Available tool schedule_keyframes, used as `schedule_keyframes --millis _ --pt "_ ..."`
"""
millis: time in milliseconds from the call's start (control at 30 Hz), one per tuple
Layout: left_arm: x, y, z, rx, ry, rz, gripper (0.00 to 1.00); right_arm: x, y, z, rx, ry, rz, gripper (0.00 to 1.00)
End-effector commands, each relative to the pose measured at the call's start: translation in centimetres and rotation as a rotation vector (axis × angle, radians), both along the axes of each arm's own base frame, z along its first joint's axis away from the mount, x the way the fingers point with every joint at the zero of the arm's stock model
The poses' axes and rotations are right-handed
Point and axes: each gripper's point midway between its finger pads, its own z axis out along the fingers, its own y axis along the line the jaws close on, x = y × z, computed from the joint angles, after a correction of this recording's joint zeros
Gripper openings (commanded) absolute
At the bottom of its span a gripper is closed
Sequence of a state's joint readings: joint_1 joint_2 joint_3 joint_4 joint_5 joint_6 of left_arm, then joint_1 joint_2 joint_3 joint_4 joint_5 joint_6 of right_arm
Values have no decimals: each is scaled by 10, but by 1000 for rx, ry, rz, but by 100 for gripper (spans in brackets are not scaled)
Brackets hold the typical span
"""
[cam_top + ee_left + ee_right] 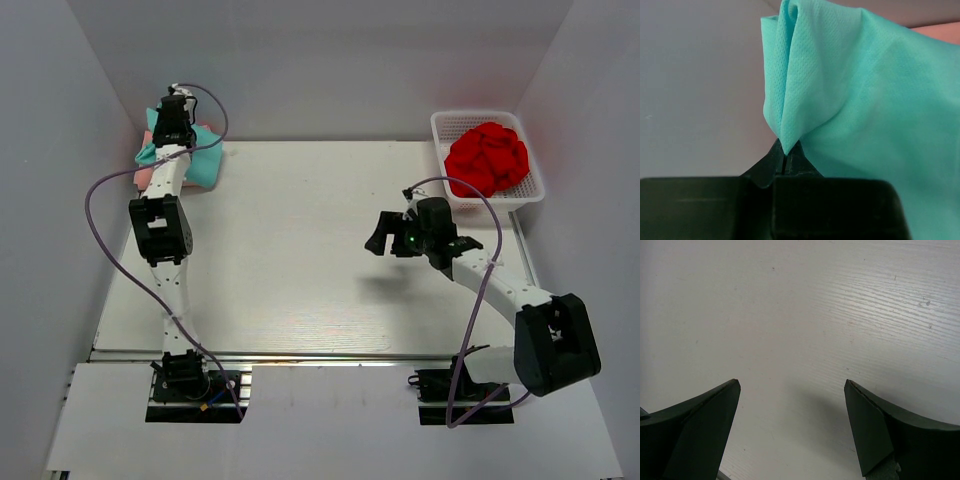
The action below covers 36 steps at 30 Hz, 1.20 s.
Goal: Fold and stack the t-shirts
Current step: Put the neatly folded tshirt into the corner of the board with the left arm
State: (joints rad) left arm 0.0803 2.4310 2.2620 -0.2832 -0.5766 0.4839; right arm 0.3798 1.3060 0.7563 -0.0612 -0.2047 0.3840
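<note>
At the upper left of the top view, the left arm stretches to the far corner of the table. There the teal t-shirt lies bunched by the back wall. The salmon-pink t-shirt peeks out at its left edge. Whether the pink one lies under it or beside it is hard to tell. The left gripper is over this pile. In its wrist view the jaws are pressed tight together on a pinched fold of teal cloth, which rises from the tips and fills the right of the frame.

Right of centre, the right gripper hangs over bare tabletop, its fingers spread wide with nothing between them.

At the upper right, the red t-shirt sits crumpled in a white mesh basket, well apart from that gripper.
</note>
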Motion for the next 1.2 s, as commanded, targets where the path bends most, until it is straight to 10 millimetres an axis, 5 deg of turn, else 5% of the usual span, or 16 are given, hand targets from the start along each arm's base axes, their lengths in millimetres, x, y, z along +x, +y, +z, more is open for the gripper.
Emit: schedule_keyframes --millis 0,100,267,300,433,733,1000,1100,1167 --pt "1 26 33 -42 -130 68 0 15 5 18 21 -40 -13 90" --pt "-1 54 21 -67 -158 116 0 20 8 18 29 -29 -12 90" --pt "5 71 2 -132 -177 118 0 26 15 19 47 -25 -5 90" --pt "5 71 2 -139 -183 121 7 27 16 17 46 -19 -2 90" --pt "8 67 -9 -144 -179 87 100 30 19 16 50 -8 3 90" --pt "7 41 20 -244 -217 -32 100 26 26 12 78 9 38 90" --pt "-6 -28 67 -477 -296 -184 100 28 27 33 89 -89 60 90" --pt "-11 -67 96 -580 -330 -309 100 23 23 35 87 -113 62 90" --pt "-16 -96 95 -635 -308 -361 100 16 16 31 83 -116 48 90"
